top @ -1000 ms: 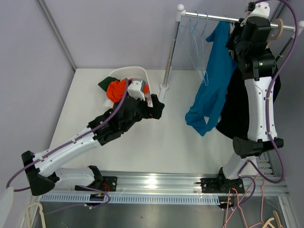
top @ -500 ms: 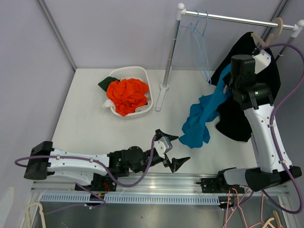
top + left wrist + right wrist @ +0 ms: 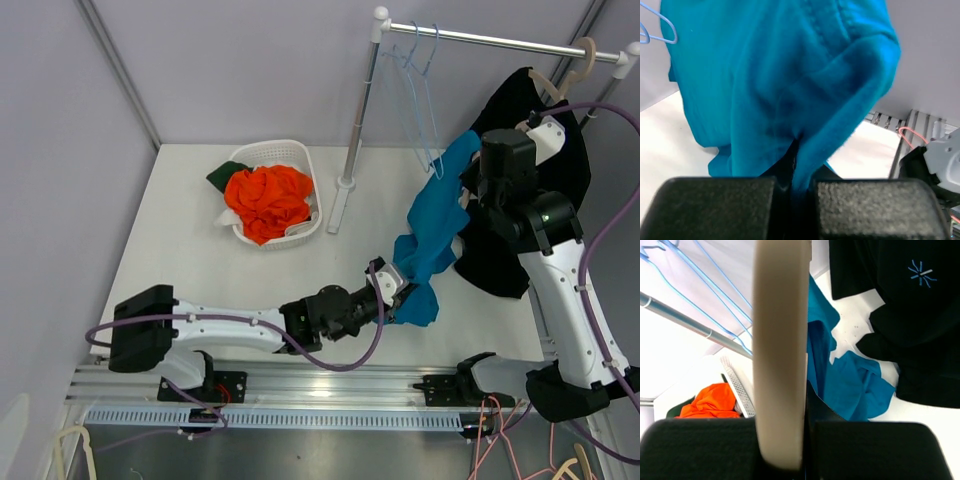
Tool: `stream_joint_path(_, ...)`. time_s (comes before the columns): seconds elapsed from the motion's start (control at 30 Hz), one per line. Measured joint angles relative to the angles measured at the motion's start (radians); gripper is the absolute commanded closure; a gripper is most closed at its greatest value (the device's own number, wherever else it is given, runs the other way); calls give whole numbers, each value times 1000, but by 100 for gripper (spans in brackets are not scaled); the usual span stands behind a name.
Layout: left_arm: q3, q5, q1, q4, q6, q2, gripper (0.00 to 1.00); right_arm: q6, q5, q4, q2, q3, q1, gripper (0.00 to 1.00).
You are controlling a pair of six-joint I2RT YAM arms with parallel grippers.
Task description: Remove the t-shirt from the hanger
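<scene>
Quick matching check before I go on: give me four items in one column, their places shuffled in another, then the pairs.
1 teal t-shirt
2 orange clothes
3 beige hanger
4 black garment

A in the white basket
B between the right fingers
C at the rail's right end
D pinched by the left fingers

Pairs: 1-D, 2-A, 3-B, 4-C

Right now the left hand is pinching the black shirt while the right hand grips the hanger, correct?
No. The left hand pinches the blue t-shirt instead, as the left wrist view shows. The right hand does grip the hanger.
</scene>
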Motion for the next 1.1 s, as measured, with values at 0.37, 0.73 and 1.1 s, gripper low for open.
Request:
stream_joint_path(0.37, -220, -119, -300, 187, 179, -177, 99, -8, -275, -115, 219, 161, -246, 100)
stream_joint_path(0.73, -314, -324, -348, 329, 259, -153, 99, 2, -813, -161, 299, 161, -493, 100)
stream_joint_path(1.1, 101, -196, 112, -579, -365, -125, 99, -2, -428, -230, -124, 85, -41, 100)
